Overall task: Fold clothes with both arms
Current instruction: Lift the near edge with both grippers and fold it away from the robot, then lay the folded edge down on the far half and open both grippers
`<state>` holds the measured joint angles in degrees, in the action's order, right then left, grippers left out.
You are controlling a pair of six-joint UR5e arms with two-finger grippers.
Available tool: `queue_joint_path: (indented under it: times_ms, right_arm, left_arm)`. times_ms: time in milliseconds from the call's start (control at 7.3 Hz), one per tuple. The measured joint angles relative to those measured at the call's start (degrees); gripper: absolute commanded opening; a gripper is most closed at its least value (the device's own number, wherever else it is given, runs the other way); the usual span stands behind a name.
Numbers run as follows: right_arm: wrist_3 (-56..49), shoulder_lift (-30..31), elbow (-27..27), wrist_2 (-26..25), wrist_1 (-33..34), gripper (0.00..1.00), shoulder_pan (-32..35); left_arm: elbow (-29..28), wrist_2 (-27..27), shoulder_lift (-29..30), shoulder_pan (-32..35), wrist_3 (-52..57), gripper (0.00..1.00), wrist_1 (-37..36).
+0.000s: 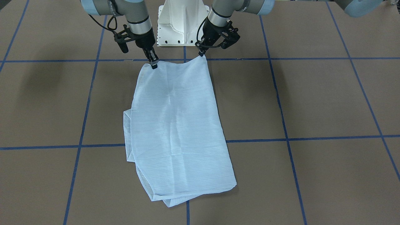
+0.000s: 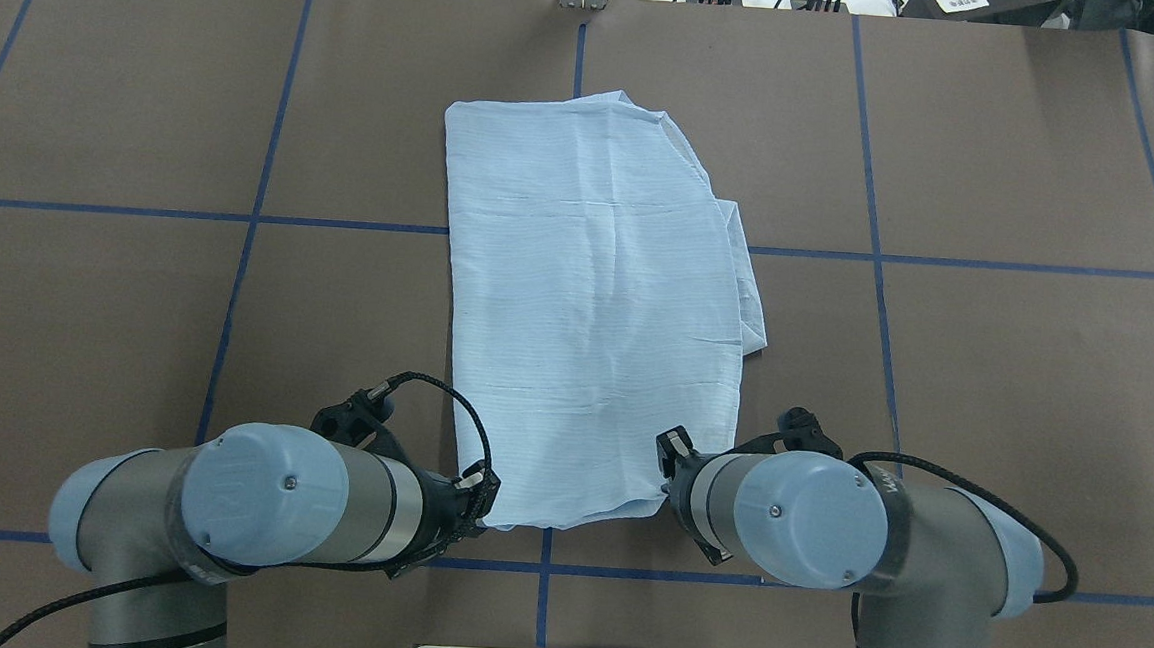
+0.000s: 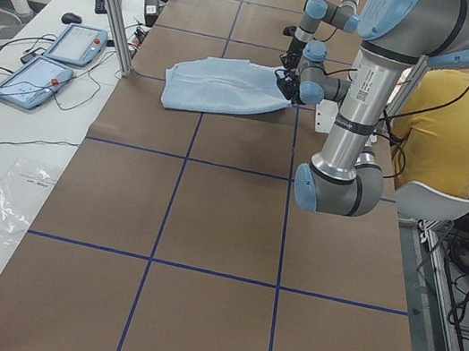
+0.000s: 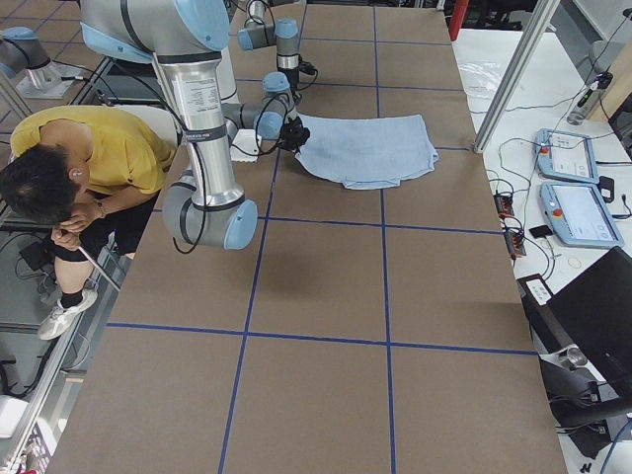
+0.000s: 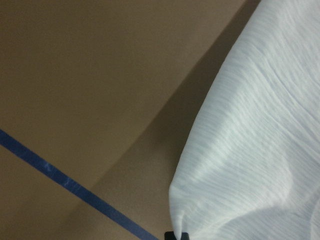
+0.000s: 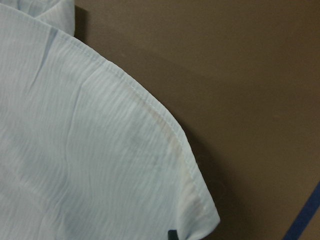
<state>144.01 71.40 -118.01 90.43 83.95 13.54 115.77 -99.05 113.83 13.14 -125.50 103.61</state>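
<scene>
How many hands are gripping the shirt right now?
2. The left hand pinches one robot-side corner of the shirt; the right hand pinches the other.

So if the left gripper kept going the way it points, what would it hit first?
The left gripper points steeply down and pinches a corner of the shirt, so next would probably be the brown table just beneath; the gap is hard to judge.
</scene>
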Motion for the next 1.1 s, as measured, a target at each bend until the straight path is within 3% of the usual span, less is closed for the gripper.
queue_joint_path:
  times_ms: [274,548,822,1096]
  right_arm:
    - [0.84,3.36,-9.72,0.36,1.61,0.00,0.04]
    - [0.40,1.50,-12.81,3.77,4.84,0.00,5.92]
    - [-4.12,-6.35,-4.06,8.91,6.24,0.00,15.36]
    - [-11.15,-15.36,9.91,11.66,5.91,0.00,22.23]
  left_arm:
    - [7.69,-1.14,-0.82,-0.24,-1.83,0.00,-4.05]
    - [10.80,-2.40,0.02,4.74,0.68,0.00,-7.69]
    - [5.14,-4.59,3.49,14.53,8.99,0.00,-7.12]
    - [-7.86,-6.65,8.51,23.16,15.01,0.00,-1.55]
